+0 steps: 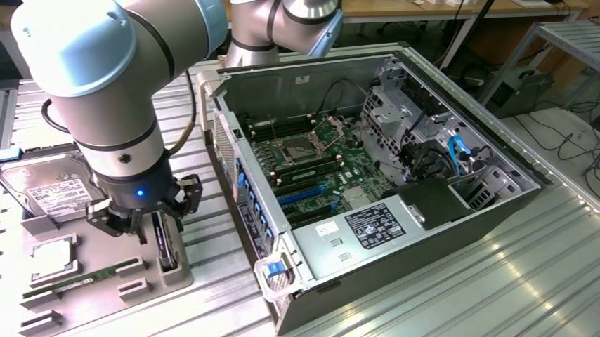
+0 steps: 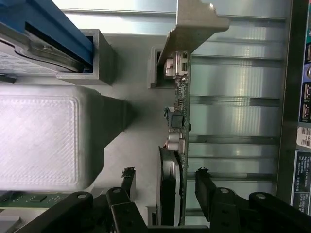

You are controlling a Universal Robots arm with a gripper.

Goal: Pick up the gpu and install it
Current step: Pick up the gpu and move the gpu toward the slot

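Spread hand [image 2: 165, 174] astride gpu [image 2: 182, 114], hard drive [image 1: 49, 187] nearby

A: What sort of place is this?
B: A robotics lab or workshop; a pale-blue robot arm [image 1: 94, 84] stands over a ribbed metal worktop [image 1: 487, 281]; an opened computer case [image 1: 375, 175] lies on it, beside a grey tray [image 1: 178, 281] of parts.
A: Anything else?
B: Cables [image 1: 572, 140] lie across the floor; a metal frame [image 1: 563, 31] stands behind.
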